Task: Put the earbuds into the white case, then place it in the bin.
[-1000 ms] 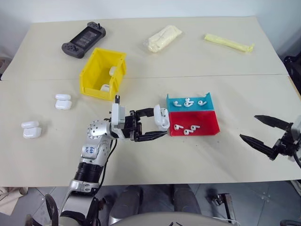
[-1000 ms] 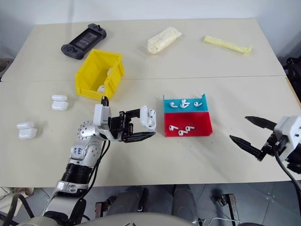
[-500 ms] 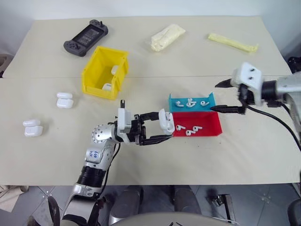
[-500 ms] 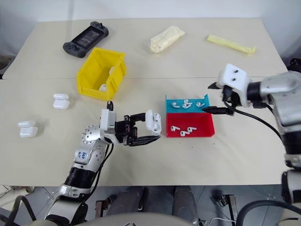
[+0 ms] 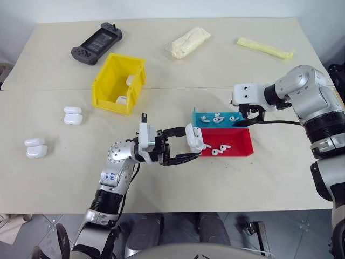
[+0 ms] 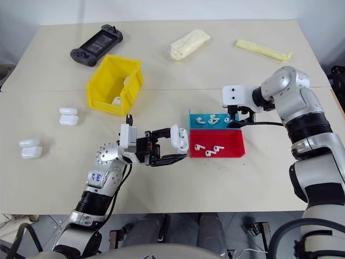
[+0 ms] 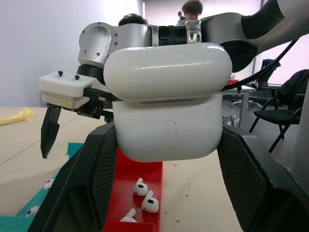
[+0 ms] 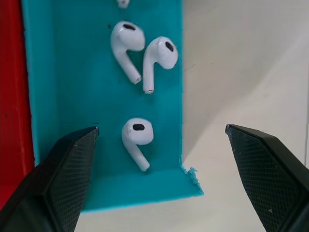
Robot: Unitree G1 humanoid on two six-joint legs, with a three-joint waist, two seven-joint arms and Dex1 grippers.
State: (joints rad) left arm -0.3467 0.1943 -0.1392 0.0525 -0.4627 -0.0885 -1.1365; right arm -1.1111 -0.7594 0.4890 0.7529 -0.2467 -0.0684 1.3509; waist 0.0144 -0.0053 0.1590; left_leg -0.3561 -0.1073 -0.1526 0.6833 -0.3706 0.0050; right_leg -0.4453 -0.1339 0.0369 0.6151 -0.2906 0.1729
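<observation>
Your left gripper [image 5: 190, 149] is pinching the white case [image 5: 193, 138] between its two black fingers. It holds the case up above the table [image 5: 172, 189], just beside the near left corner of the red tray [image 5: 237, 147]. The case is smooth, shiny and round like a pebble. Its lid is wide open. In the left wrist view the case [image 7: 169, 101] lies wide side to side, lid up, with a small round ring mark on its front.

Your right gripper [image 6: 240, 119] has its fingers spread wide. It points down over the right end of the blue tray [image 6: 197, 125]. In the right wrist view, one earbud [image 8: 136, 136] lies between the fingers, near the tray's corner. Two more earbuds [image 8: 142, 55] lie side by side farther along, stems close together. Another one is cut off at the picture's edge.

More earbuds [image 5: 218, 149] lie in the red tray. They are clear enough in the left wrist view to tell which way they point.

The yellow bin [image 5: 105, 89] stands well apart to the left, farther back on the table. Something white lies inside it, but the wall hides part of it.
</observation>
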